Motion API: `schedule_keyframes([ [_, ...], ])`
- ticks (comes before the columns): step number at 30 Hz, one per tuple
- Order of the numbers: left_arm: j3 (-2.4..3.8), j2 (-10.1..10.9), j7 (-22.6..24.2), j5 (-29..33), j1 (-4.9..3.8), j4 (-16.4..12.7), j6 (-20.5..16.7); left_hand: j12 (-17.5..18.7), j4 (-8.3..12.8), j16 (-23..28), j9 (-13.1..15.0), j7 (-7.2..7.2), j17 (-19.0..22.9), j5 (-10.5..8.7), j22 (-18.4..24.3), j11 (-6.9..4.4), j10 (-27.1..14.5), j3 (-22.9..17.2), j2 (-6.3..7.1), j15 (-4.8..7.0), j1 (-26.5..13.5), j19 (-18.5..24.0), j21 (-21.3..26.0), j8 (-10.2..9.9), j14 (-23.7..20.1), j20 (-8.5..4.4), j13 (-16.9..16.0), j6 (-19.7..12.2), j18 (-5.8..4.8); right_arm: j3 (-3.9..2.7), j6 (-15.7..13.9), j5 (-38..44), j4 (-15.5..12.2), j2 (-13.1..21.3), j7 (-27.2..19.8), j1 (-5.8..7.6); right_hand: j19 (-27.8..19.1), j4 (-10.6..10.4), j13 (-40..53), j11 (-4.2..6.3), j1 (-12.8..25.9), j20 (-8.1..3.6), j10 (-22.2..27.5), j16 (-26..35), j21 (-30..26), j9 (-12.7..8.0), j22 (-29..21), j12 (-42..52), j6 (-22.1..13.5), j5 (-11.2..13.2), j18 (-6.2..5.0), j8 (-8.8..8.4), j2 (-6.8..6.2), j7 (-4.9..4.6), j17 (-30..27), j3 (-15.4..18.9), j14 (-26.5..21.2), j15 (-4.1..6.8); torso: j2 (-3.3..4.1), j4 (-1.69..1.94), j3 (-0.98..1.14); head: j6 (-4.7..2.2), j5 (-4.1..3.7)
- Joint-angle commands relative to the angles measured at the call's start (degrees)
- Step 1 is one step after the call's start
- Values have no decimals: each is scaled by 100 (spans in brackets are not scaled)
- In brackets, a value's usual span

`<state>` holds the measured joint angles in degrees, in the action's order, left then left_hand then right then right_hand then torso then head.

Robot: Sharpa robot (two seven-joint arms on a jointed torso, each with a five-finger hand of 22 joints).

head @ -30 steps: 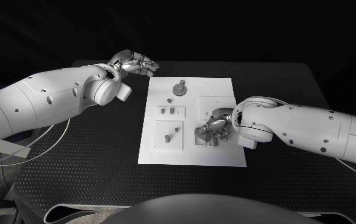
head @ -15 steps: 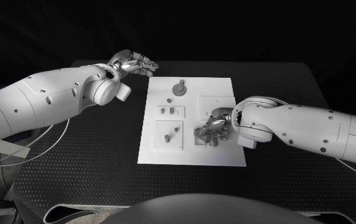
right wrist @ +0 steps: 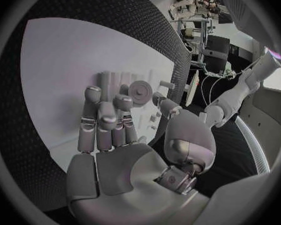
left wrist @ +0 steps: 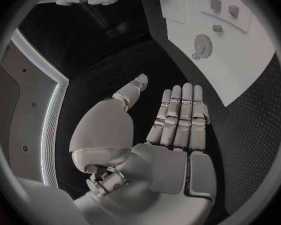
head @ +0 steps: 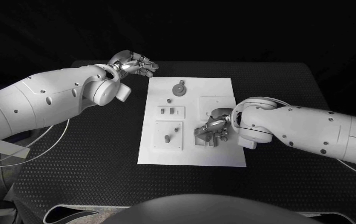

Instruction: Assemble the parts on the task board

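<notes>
Task board (head: 191, 152): white plate at centre of black table (head: 89, 177); long axis running near to far.
Gear part (head: 179, 88): flat, round, at far end of board; also visible in left wrist view (left wrist: 202, 44). No shift against frames from a second ago.
Small parts, left column: pegs on raised block (head: 171, 112) at mid board, two pieces on nearer block (head: 168, 135). Same positions as before.
Right hand (head: 211, 130): low over right half of board, near-right of centre, above a raised block. Fingers close together and bent down toward board surface; contact with any part cannot be told, round part possibly held. In right wrist view (right wrist: 106, 127), fingers side by side, lightly curled, a round part visible between fingertips and thumb.
Left hand (head: 136, 64): off board, over table beside far-left corner of board. Fingers straight, close together, thumb apart, holding nothing, as shown in left wrist view (left wrist: 178, 120).
Change: practically none; both arms and all parts as in earlier frames, right hand at most slightly settled.
Meaning for task: likely a pause or a fine finger adjustment at right block; assembly incomplete, gear and pegs apparently not yet seated together.
Risk: right hand close over small pieces; a slip could displace them.
</notes>
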<state>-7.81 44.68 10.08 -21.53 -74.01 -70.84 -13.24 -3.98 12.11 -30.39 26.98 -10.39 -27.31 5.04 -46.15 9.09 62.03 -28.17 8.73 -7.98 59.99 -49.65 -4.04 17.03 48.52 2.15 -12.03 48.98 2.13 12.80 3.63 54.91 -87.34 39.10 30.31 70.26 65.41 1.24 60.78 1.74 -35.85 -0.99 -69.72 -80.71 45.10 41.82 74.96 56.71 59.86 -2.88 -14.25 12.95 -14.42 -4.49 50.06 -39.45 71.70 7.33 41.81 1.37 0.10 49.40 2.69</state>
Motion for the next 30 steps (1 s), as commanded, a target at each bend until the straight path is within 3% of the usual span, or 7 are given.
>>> schedule_keyframes([
  [1, 3, 0, 23, -23, -7, -17, 72, 4, -45, 29, -5, -7, -8, -17, 5, 3, -53, 0, 26, -8, 1, 39, 0, 35, -32, 16, 7, -41, -48, 18, 152, 360, -4, 1, 43, -25, 6, -42, 2, 10, -24, 4, 23, 24, -16, 14, 93, -4, 1, -5, -75, 17, -38, -5, 11, -11, -3, 42, -1, 0, 0, -5, 0],
  [4, 3, 2, 20, -24, -7, -19, 71, 3, -46, 29, -5, -7, -10, -17, 5, 3, -53, 0, 26, -8, 2, 39, 0, 35, -32, 15, 8, -41, -47, 18, 234, 524, -12, -1, 44, -25, 11, -17, 5, 25, -93, -3, 10, 14, -3, 38, 101, 6, 46, -6, -75, 46, 29, 8, 17, -9, 6, 52, 1, 0, -1, -4, -1],
  [6, 3, 4, 19, -25, -7, -21, 76, 3, -46, 30, -6, -7, -11, -17, 5, 3, -53, 0, 27, -7, 2, 39, 0, 35, -32, 15, 8, -42, -47, 18, 261, 634, -20, -2, 39, -26, -10, 293, 7, 48, -228, 0, -17, -5, 27, 75, 114, 20, 94, -5, -75, 76, 331, 19, 27, 198, 20, 64, 2, 0, 0, -4, -5],
  [7, 3, 4, 18, -26, -7, -21, 76, 3, -46, 30, -6, -7, -12, -16, 5, 3, -53, 0, 27, -7, 3, 39, 0, 36, -32, 15, 8, -42, -47, 18, 273, 647, -20, -1, 39, -26, -19, 399, 5, 45, -265, -1, -19, -5, 31, 80, 113, 18, 99, -3, -75, 76, 398, 31, 28, 250, 20, 65, 3, -1, -1, -4, -7],
  [16, 2, 5, 16, -37, -7, -23, 73, 2, -47, 32, -6, -7, -17, -16, 5, 2, -53, 0, 25, -7, 5, 40, -1, 36, -31, 15, 8, -42, -46, 18, 225, 801, -45, 5, -3, -28, 0, 1097, -10, 55, -695, -6, -68, -8, 53, 92, 102, 21, 162, -2, -75, 79, 635, 45, 25, 315, 51, 71, 0, 0, 1, -3, -11],
  [24, 1, 8, 18, -37, -7, -21, 75, 2, -48, 34, -6, -7, -21, -16, 5, 2, -54, 0, 25, -7, 7, 40, -1, 37, -31, 15, 8, -42, -46, 18, 312, 950, -83, 7, -35, -32, 23, 1271, -17, 60, -783, 1, -99, -11, 55, 92, 95, 25, 196, -2, -75, 79, 711, 50, 23, 344, 73, 70, 0, 1, 2, 2, -8],
  [30, 1, -1, 16, -37, -6, -10, 72, 2, -49, 35, -6, -6, -24, -15, 5, 2, -55, -1, 23, -7, 10, 40, -2, 38, -31, 15, 8, -42, -45, 17, 169, 974, -110, 26, -149, -36, 34, 1213, -24, 66, -694, 11, -117, -14, 46, 87, 87, 24, 233, -2, -75, 83, 737, 57, 23, 369, 83, 67, -3, 3, 4, -12, -12],
])
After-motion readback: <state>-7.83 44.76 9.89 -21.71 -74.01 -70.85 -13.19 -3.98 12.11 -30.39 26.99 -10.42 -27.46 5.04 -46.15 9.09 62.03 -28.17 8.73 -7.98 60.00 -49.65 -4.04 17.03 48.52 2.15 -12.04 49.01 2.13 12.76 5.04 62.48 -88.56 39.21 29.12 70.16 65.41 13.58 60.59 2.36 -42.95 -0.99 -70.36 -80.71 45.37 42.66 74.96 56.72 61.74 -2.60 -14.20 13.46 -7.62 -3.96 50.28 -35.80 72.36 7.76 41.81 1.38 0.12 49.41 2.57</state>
